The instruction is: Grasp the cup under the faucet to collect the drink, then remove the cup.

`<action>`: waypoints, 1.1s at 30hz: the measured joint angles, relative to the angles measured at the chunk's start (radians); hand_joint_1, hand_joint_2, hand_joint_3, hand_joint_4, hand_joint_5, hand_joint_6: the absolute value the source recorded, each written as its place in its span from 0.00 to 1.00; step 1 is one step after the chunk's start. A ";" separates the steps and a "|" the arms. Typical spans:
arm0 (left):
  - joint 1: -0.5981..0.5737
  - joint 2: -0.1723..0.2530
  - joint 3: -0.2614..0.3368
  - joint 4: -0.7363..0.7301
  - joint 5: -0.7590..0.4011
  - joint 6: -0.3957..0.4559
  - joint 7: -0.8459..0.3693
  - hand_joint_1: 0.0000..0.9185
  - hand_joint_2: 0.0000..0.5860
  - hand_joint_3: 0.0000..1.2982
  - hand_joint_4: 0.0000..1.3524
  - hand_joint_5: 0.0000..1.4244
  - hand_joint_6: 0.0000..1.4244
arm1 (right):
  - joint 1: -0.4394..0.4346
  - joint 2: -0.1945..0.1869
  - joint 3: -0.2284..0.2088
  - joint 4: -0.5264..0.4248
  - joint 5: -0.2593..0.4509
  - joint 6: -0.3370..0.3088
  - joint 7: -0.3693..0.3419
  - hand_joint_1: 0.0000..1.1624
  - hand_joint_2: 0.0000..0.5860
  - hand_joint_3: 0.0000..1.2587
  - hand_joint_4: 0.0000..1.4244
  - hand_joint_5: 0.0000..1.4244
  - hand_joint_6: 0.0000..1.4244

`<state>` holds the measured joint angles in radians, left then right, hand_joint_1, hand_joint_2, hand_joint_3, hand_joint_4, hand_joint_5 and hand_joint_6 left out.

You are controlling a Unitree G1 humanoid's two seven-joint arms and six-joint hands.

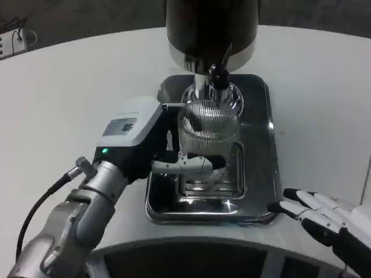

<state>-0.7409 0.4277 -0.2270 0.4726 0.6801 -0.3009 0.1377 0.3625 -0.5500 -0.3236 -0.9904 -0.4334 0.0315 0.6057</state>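
The left hand (148,145) wraps its fingers (194,162) around the ribbed clear cup (207,127), which stands under the faucet (215,74) on the steel drip tray (258,174). It looks rigid, slick and light; gripping mid-wall seems safest. The right hand (327,217) hovers open above the counter (58,116).

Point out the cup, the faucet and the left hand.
cup (207,126): head view, on its ribbed clear wall.
faucet (218,74): head view, on the dark knob at the dispenser's front, above the cup.
left hand (142,139): head view, on its white back; the fingers (194,163) wrap the cup's lower part.
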 measured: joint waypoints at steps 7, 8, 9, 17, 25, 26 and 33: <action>-0.030 0.016 -0.015 0.012 -0.002 0.029 -0.049 0.02 0.02 0.39 0.25 0.43 0.60 | -0.001 0.001 -0.005 0.003 0.005 0.000 -0.005 0.36 0.84 0.09 0.00 0.00 0.03; -0.032 0.020 -0.017 0.012 -0.003 0.031 -0.057 0.02 0.01 0.37 0.23 0.41 0.58 | -0.001 0.001 -0.005 0.004 0.005 0.000 -0.006 0.36 0.84 0.09 0.00 0.00 0.03; -0.035 0.025 -0.019 0.015 -0.004 0.031 -0.068 0.01 0.01 0.37 0.22 0.39 0.57 | -0.003 0.001 -0.005 0.004 0.005 0.000 -0.006 0.36 0.84 0.09 0.00 0.00 0.03; -0.043 0.049 -0.019 0.023 -0.041 0.031 -0.116 0.00 0.00 0.20 0.05 0.20 0.36 | -0.017 0.001 0.008 0.009 0.006 0.000 -0.009 0.36 0.84 0.09 0.00 0.01 0.04; -0.038 0.073 0.022 0.003 -0.126 0.000 -0.133 0.00 0.00 0.19 0.07 0.19 0.36 | -0.035 0.001 0.024 0.012 0.005 0.001 -0.009 0.36 0.82 0.09 0.00 0.01 0.04; -0.036 0.076 0.026 -0.003 -0.128 -0.002 -0.133 0.00 0.00 0.19 0.07 0.19 0.36 | -0.037 0.001 0.024 0.012 0.005 0.002 -0.009 0.36 0.82 0.10 0.00 0.01 0.04; 0.071 0.140 0.098 -0.115 -0.185 -0.023 -0.157 0.00 0.00 0.20 0.11 0.21 0.36 | -0.053 0.002 0.036 0.033 0.004 0.007 -0.009 0.37 0.82 0.10 0.00 0.01 0.05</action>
<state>-0.6700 0.5676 -0.1291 0.3581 0.4955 -0.3236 -0.0194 0.3098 -0.5484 -0.2875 -0.9575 -0.4293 0.0381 0.5965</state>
